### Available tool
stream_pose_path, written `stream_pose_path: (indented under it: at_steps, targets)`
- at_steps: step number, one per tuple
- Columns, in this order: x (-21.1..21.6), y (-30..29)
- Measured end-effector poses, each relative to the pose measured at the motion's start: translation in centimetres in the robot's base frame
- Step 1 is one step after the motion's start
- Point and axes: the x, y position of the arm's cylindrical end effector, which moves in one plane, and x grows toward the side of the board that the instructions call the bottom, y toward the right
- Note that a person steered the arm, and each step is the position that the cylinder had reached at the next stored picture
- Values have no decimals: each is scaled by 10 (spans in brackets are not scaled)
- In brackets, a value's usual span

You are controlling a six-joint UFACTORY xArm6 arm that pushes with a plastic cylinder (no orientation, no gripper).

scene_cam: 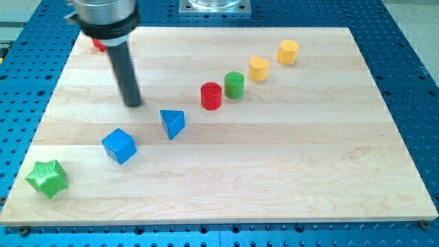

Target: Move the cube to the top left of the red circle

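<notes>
A blue cube (119, 145) lies on the wooden board at the view's lower left. A red circle block (211, 95) stands near the middle, up and to the right of the cube. My tip (133, 103) rests on the board above the cube, slightly to its right, with a gap between them. A blue triangle block (172, 123) lies between the cube and the red circle.
A green circle (234, 84), a yellow block (258, 68) and a second yellow block (288, 51) run in a diagonal up to the right. A green star (47, 178) sits at the lower left corner. A red block (99, 45) is partly hidden behind the rod.
</notes>
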Motion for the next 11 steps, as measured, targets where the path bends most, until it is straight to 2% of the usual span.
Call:
stream_pose_path:
  at_steps: [1,2,3,5,7,9,11]
  targets:
    - [81,-52]
    - [113,-38]
    - [115,29]
    - [128,52]
    - [92,52]
    - [-13,59]
    - [-65,69]
